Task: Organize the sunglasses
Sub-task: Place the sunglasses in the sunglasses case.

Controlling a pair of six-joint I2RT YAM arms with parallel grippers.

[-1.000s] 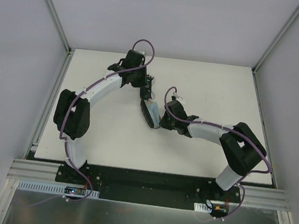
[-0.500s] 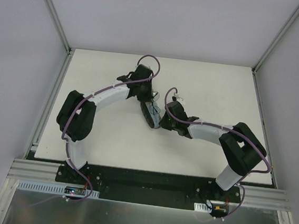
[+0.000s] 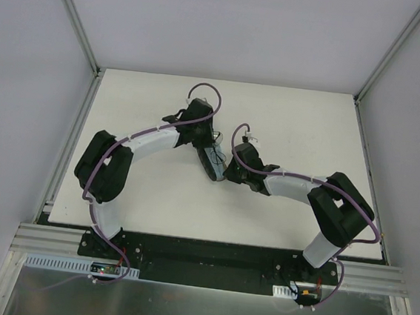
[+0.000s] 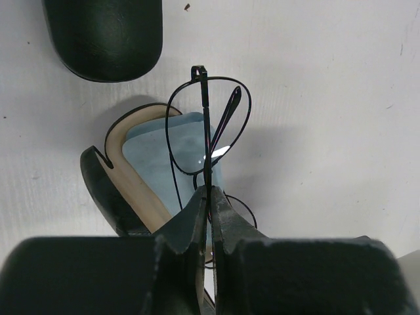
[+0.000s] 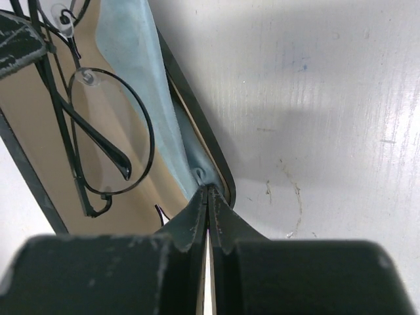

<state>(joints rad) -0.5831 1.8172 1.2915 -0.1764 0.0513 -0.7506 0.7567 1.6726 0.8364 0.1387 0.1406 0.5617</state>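
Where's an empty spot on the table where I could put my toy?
Bare table lies far right, between the right arm and the back edge; far left, behind the left arm; and near, between the bases. The middle is crowded: left gripper and right gripper meet at the open case, light-blue cloth and wire-framed sunglasses.

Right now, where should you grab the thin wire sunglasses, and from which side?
Probably at the bridge between the lenses of the wire sunglasses, coming from above, where the left fingers pinch them: the frame stands edge-up over the open case, with a lens on either side.
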